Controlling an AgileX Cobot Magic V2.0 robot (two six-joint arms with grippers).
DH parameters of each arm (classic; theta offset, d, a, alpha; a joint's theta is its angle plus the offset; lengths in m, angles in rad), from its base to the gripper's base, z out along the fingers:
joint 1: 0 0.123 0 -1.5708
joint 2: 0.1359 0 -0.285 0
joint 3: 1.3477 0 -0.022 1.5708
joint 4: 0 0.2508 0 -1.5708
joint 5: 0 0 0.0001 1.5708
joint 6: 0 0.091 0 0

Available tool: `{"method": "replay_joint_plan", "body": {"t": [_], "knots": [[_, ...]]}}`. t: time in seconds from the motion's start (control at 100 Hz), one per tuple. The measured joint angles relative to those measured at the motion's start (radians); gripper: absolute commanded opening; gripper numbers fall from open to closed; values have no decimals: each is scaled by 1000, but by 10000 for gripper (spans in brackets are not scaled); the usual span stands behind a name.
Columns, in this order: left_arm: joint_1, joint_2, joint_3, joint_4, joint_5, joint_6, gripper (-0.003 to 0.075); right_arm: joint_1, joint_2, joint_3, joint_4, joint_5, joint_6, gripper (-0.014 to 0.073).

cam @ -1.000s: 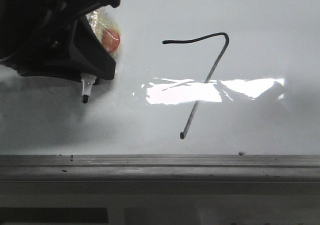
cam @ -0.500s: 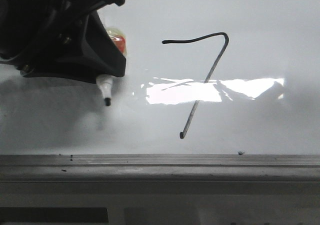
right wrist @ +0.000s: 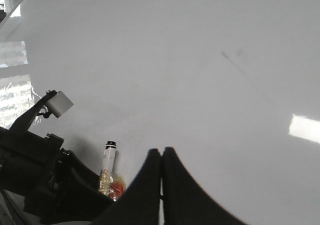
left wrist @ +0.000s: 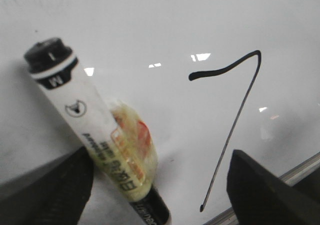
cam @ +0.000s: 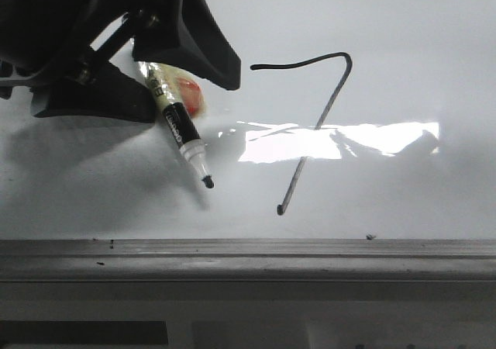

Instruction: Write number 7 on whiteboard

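1. The whiteboard point(cam: 403, 31) is seen as a glossy pale surface, with a grey metal ledge point(cam: 248, 257) running along its lower edge in the front view
2. The number 7 point(cam: 325, 108) is drawn right of the board's centre: a wavy black top bar, a rounded corner, and a long greyer diagonal ending in a dot just above the ledge
3. A bright glare streak point(cam: 341, 141) is crossed by the diagonal stroke
4. The left gripper point(cam: 167, 74) is seen at the upper left of the front view with its jaws spread wide
5. A marker point(cam: 180, 124) lies tilted between those jaws, its black tip pointing down towards the 7; whether the fingers still touch it cannot be told
6. In the left wrist view the marker point(left wrist: 90, 130), carrying a yellowish wrap with a red patch, lies between the two dark fingers point(left wrist: 265, 195), with the 7 point(left wrist: 235, 125) beside it
7. The right gripper point(right wrist: 161, 185) is seen with its fingers pressed together, nothing between them
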Motion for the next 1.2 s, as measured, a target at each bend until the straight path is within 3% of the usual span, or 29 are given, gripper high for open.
{"method": "replay_joint_plan", "body": {"t": [0.23, 0.54, 0.68, 0.83, 0.96, 1.2], "knots": [[0, -30, -1, -2, 14, 0, 586, 0, 0, 0, 0, -2, 0, -67], [-56, -254, 25, 3, 267, 4, 571, 0, -52, 0, 0, -8, 0, -67], [-102, -392, 25, 43, 311, 4, 418, 0, -95, 0, 0, -47, 0, -67], [-119, -525, 25, 98, 431, 6, 167, 0, -172, 59, 0, -78, 0, -67], [-123, -656, 39, 104, 524, 41, -17, 0, -262, 158, 0, -21, 0, -67], [-123, -917, 138, 100, 566, 109, -20, 0, -432, 326, 0, 43, 0, -67]]}}
